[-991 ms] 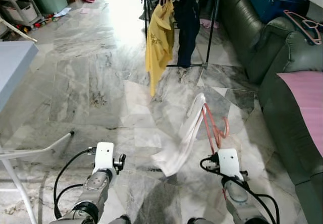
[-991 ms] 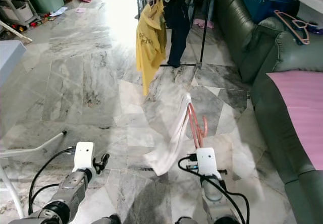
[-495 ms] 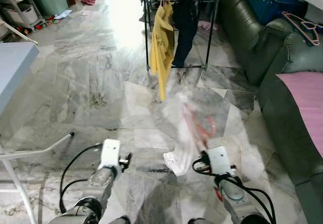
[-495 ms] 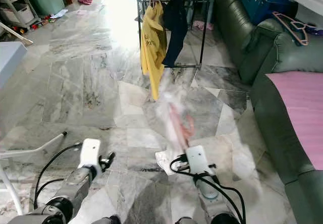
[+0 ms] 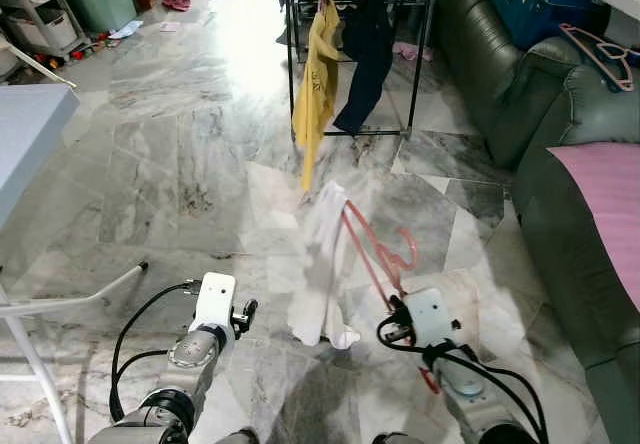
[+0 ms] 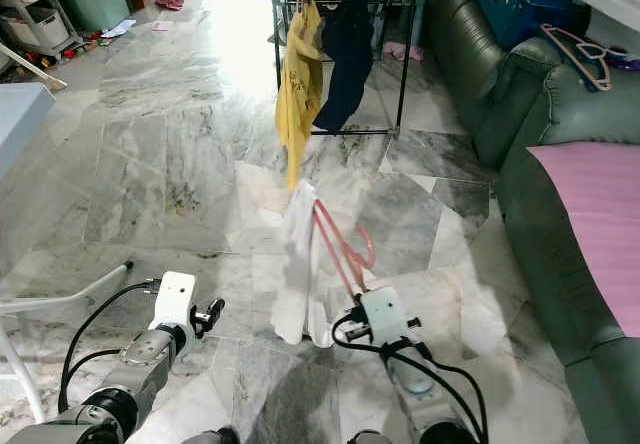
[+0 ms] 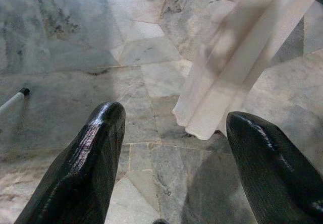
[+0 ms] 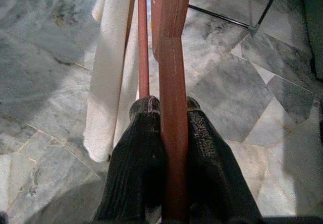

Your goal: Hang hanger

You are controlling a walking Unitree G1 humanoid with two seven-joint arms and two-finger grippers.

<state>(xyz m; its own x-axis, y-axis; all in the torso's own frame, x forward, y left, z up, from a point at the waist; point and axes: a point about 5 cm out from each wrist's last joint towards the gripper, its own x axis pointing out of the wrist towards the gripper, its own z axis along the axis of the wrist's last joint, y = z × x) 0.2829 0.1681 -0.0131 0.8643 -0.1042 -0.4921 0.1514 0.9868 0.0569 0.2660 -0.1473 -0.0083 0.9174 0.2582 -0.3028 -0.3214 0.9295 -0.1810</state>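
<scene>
A salmon-pink hanger (image 5: 372,246) with a white cloth (image 5: 320,264) draped over it sticks up ahead of my right arm. My right gripper (image 8: 169,114) is shut on the hanger's thick upper bar, its black fingers (image 8: 144,148) pressed against the pink plastic. The cloth hangs down toward the marble floor. Ahead stands a black clothes rack (image 5: 420,34) carrying a yellow shirt (image 5: 316,84) and a dark garment (image 5: 365,49). My left gripper (image 7: 171,133) is held low over the floor, open and holding nothing, with the cloth (image 7: 242,67) hanging beyond it.
A dark green sofa (image 5: 560,134) runs along the right, with a pink cloth (image 5: 605,199) on it and a spare pink hanger (image 5: 600,52) on its arm. A white frame's leg (image 5: 70,299) juts in from the left. Storage bins (image 5: 40,4) stand far left.
The hanger and cloth have swung to the left and now lean toward the yellow shirt. The right arm's wrist has shifted slightly left. The left arm has barely moved.
</scene>
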